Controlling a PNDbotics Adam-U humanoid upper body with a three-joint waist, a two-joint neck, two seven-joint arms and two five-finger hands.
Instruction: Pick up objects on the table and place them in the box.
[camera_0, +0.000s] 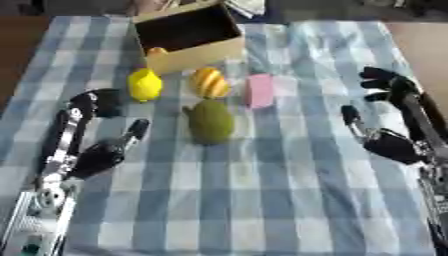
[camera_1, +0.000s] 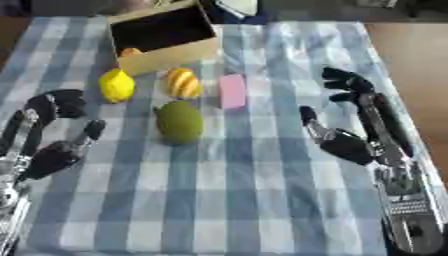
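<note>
An open cardboard box (camera_0: 187, 36) stands at the far middle of the checked table, with an orange thing (camera_0: 157, 51) showing in its near left corner. Just in front of it lie a yellow lemon (camera_0: 144, 85), a striped orange-yellow fruit (camera_0: 210, 82) and a pink block (camera_0: 259, 90). A green pear-shaped fruit (camera_0: 211, 121) lies nearer, in the middle. My left hand (camera_0: 87, 150) is open at the left, fingers up, holding nothing. My right hand (camera_0: 394, 130) is open at the right, apart from all the objects.
The blue-and-white checked cloth (camera_0: 245, 200) covers the table. Brown table top shows past its left and right edges. Some white things lie behind the box at the far edge (camera_0: 247, 6).
</note>
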